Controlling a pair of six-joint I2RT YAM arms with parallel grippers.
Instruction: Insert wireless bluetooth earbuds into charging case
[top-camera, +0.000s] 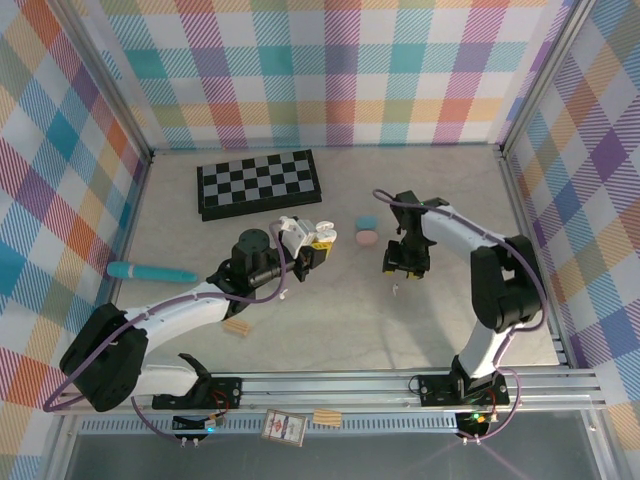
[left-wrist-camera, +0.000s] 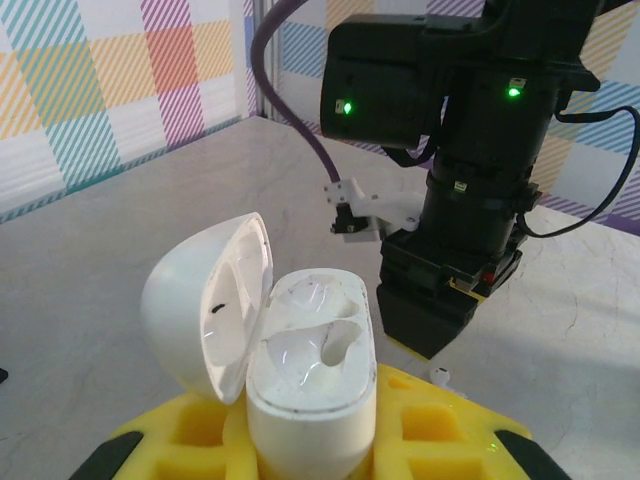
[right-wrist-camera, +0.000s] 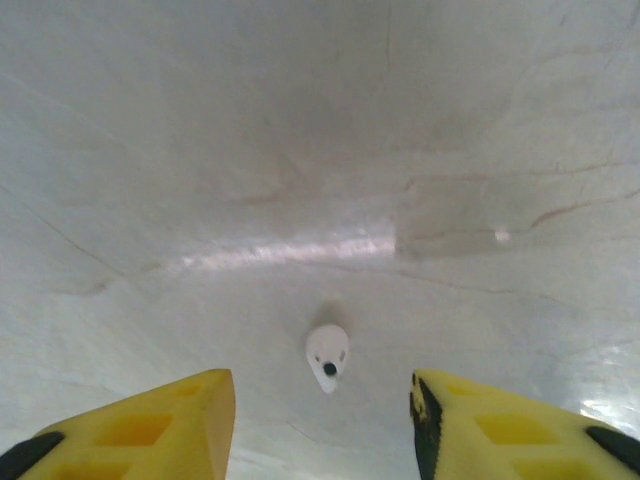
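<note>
Left hand (left-wrist-camera: 312, 445): shut on the glossy white pebble-shaped charging case (left-wrist-camera: 312, 350), lid open
Right hand (right-wrist-camera: 322, 400): partly open, empty, above the tiny white stemmed earbud (right-wrist-camera: 327, 352) on the pale marbled desk (right-wrist-camera: 300, 150)
Risk: an off-centre pinch could flick the earbud away

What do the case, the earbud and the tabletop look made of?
The case: white hard plastic, glossy; light glints in its moulded sockets.
The earbud: white plastic, smooth, probably also glossy; too small to be sure.
The tabletop: pale marble-look surface, faint veins, soft sheen; stone or laminate, cannot tell.
</note>
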